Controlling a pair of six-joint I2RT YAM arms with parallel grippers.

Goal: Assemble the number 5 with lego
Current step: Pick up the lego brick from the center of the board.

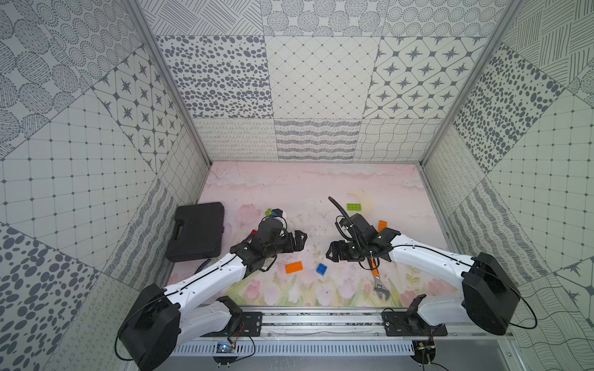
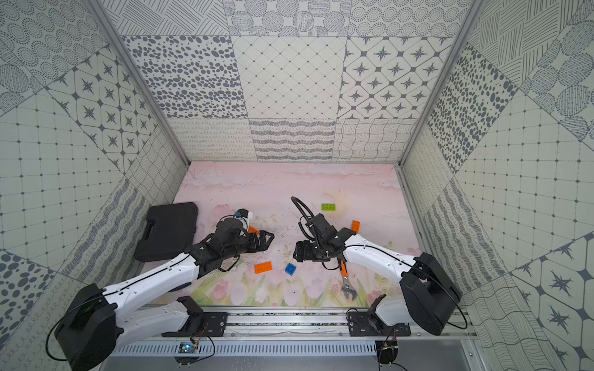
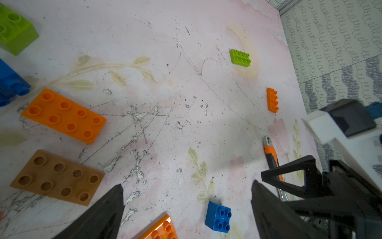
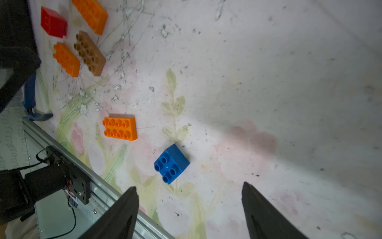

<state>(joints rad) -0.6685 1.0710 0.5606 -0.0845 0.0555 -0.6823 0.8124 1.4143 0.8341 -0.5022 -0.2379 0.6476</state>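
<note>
Lego bricks lie scattered on the pink floral mat. An orange oblong brick (image 1: 294, 267) (image 2: 263, 267) and a blue square brick (image 1: 321, 269) (image 4: 171, 163) sit near the front, between the two arms. A lime green oblong (image 1: 353, 207) and a second orange brick (image 1: 382, 225) lie farther back on the right. By the left arm lie an orange plate (image 3: 64, 115), a brown plate (image 3: 56, 178), a red brick (image 4: 54, 22) and a lime square (image 3: 15, 29). My left gripper (image 1: 300, 239) (image 3: 187, 184) is open and empty. My right gripper (image 1: 331, 253) (image 4: 189, 185) is open, just short of the blue square.
A black case (image 1: 197, 231) lies at the left wall. An orange-handled wrench (image 1: 379, 282) lies under the right arm. A metal rail (image 1: 321, 321) runs along the mat's front edge. Patterned walls close in the other three sides.
</note>
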